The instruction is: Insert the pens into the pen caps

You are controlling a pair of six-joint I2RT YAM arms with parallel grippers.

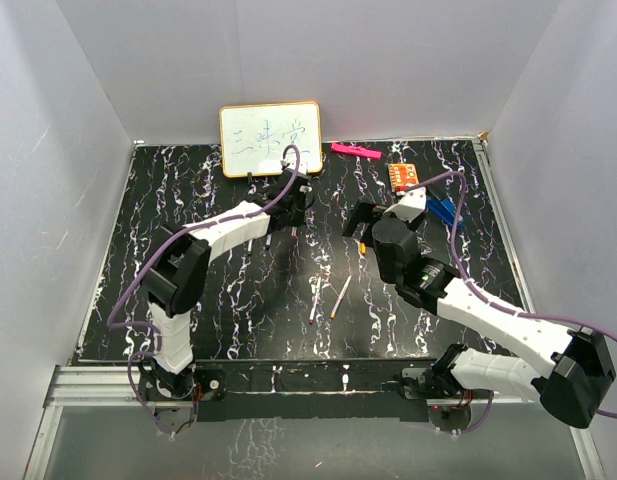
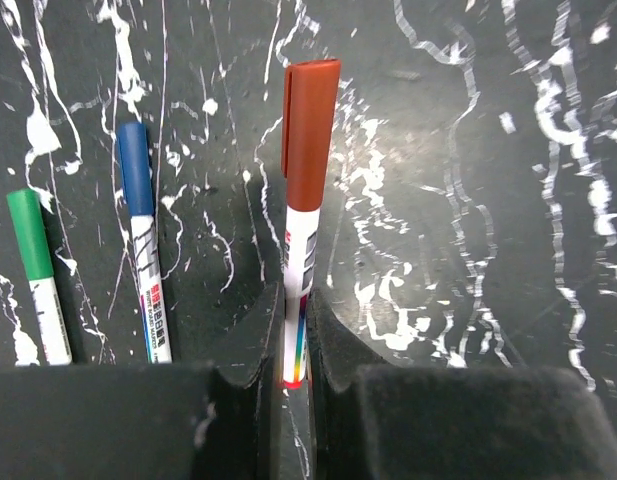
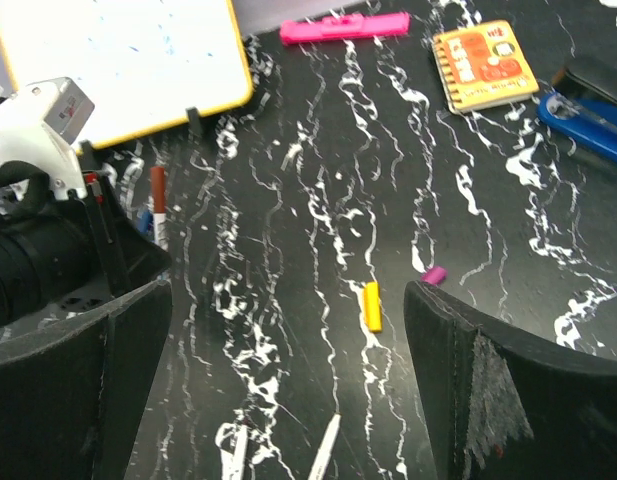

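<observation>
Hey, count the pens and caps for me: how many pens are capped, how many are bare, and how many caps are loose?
Capped pens: 3 (red-capped pen, blue-capped pen, green-capped pen)
Bare pens: 2 (left bare pen, right bare pen)
Loose caps: 2 (yellow cap, purple cap)
Total: 7

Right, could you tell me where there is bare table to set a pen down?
Free: the left side of the table, outside the left arm, and the front strip below the two loose pens. Crowded: the back right corner with the orange card and blue stapler, and by the whiteboard, where the left gripper holds a red-capped pen.
</observation>
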